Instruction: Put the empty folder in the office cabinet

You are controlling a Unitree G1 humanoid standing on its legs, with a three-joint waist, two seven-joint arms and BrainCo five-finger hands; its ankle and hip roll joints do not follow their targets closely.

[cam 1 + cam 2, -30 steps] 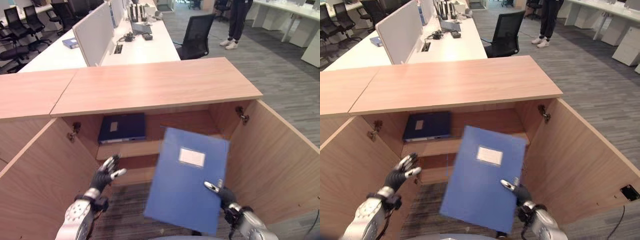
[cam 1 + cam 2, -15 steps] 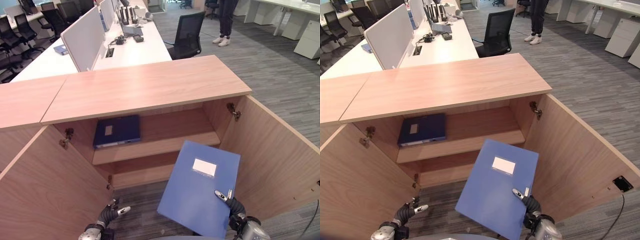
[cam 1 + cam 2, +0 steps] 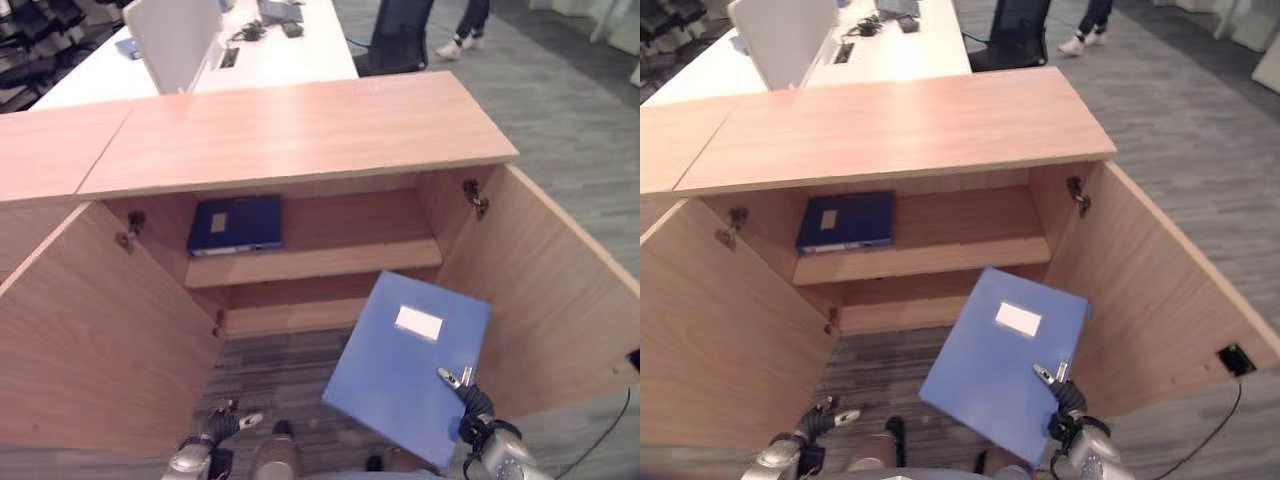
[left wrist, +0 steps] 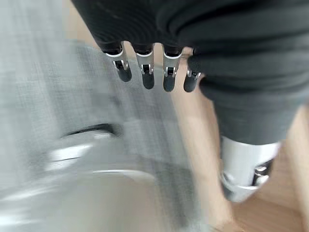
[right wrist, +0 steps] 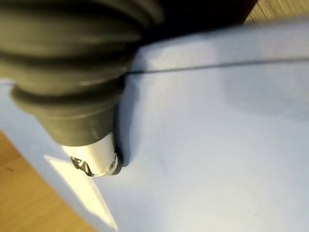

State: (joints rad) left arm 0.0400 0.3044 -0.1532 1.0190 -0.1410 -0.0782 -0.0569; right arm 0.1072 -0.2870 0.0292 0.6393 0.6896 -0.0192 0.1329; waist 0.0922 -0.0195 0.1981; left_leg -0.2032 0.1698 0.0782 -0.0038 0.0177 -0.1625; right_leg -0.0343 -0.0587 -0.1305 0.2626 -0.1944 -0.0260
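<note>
My right hand [image 3: 470, 408] is shut on the lower right edge of the light blue folder [image 3: 408, 362], which has a white label and tilts in front of the open office cabinet [image 3: 300, 130], low at its right side. In the right wrist view the thumb [image 5: 95, 158] presses on the folder's cover [image 5: 217, 145]. The folder is outside the cabinet, below the level of the shelf [image 3: 310, 262]. My left hand [image 3: 218, 424] hangs low at the left near the carpet, its fingers [image 4: 145, 72] straight and empty.
A dark blue folder [image 3: 237, 222] lies on the left half of the shelf. The left door [image 3: 100, 330] and right door [image 3: 560, 290] stand wide open. Behind the cabinet are a white desk [image 3: 285, 55], an office chair [image 3: 400, 40] and a person's shoes [image 3: 465, 42].
My left hand has dropped from in front of the shelf to near the floor. The blue folder has gone lower and to the right. The camera has also shifted.
</note>
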